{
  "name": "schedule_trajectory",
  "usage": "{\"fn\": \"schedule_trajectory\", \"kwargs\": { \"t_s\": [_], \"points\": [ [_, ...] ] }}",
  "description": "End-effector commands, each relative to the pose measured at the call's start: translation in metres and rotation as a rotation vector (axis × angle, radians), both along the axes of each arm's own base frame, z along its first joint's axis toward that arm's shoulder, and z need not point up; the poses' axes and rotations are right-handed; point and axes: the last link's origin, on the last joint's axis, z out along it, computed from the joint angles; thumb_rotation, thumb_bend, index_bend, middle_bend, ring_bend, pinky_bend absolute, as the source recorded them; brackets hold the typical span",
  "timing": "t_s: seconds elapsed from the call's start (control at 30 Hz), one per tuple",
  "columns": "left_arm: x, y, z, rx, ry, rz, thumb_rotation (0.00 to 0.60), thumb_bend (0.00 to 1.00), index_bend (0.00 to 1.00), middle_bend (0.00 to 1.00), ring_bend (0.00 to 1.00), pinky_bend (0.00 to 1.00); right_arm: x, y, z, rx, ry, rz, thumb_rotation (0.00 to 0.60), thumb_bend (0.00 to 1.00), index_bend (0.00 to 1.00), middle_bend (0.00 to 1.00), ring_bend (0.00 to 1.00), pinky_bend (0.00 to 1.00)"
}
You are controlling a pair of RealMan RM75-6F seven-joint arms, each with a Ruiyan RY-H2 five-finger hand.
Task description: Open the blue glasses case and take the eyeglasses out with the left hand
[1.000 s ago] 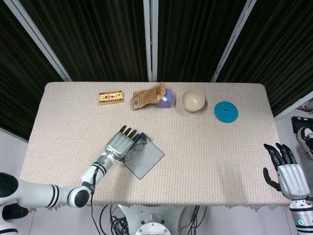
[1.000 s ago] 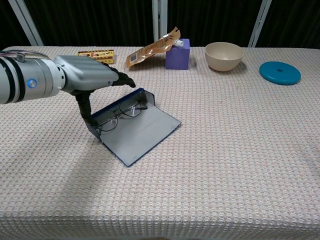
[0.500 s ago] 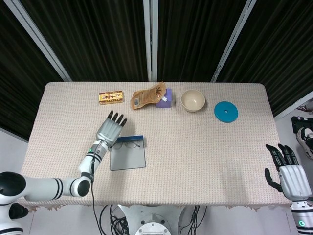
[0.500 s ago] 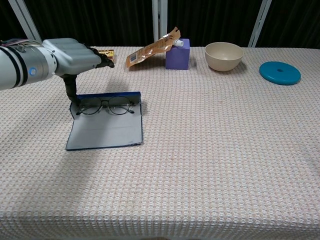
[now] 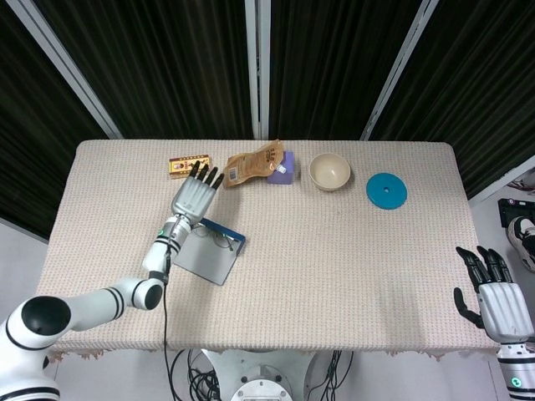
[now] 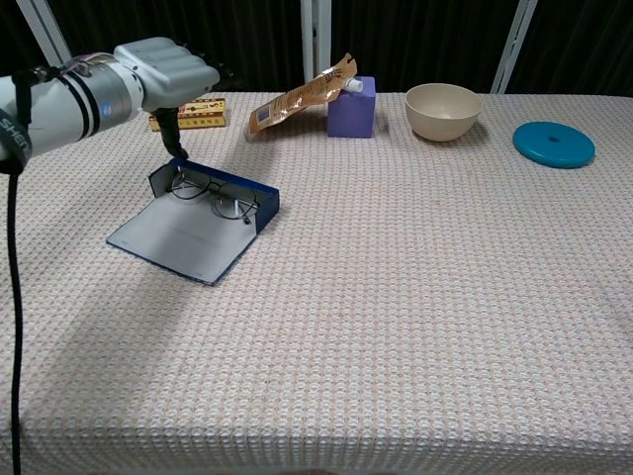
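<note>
The blue glasses case (image 6: 178, 236) lies open on the table's left half, its grey lid flat toward the front left. The eyeglasses (image 6: 212, 197) rest in its blue tray (image 5: 224, 230), folded. My left hand (image 6: 163, 67) hovers over the case's far corner, fingers stretched toward the back of the table, thumb pointing down close to the tray's rim; it holds nothing. From the head view the left hand (image 5: 194, 197) sits just behind the case (image 5: 206, 260). My right hand (image 5: 500, 302) hangs off the table's front right corner, fingers spread and empty.
Along the back stand a yellow box (image 6: 190, 114), a brown pouch (image 6: 297, 99) leaning on a purple block (image 6: 352, 109), a cream bowl (image 6: 443, 111) and a blue disc (image 6: 553, 143). The table (image 6: 415, 297) is covered with woven cloth.
The open case has swung round and slid left and back across the table with my left hand, which moved toward the yellow box. My right hand stayed still.
</note>
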Motion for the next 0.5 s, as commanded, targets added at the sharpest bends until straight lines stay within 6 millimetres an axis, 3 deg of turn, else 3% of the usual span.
{"fn": "schedule_trajectory", "kwargs": {
  "t_s": [0.03, 0.27, 0.5],
  "points": [
    [0.009, -0.003, -0.008, -0.088, -0.076, 0.042, 0.6, 0.14, 0.09, 0.04, 0.0, 0.0, 0.0, 0.001, 0.0, 0.0, 0.0, 0.001, 0.6, 0.48, 0.0, 0.15, 0.0, 0.03],
    [0.016, -0.034, 0.003, -0.263, -0.186, 0.097, 0.6, 0.22, 0.18, 0.04, 0.0, 0.0, -0.001, 0.001, -0.002, 0.008, 0.001, -0.007, 0.6, 0.48, 0.0, 0.15, 0.0, 0.03],
    [0.014, -0.042, -0.001, -0.299, -0.175, 0.089, 0.6, 0.26, 0.24, 0.05, 0.0, 0.0, 0.0, 0.001, -0.003, 0.013, 0.0, -0.005, 0.6, 0.48, 0.0, 0.15, 0.0, 0.03]
  ]
}}
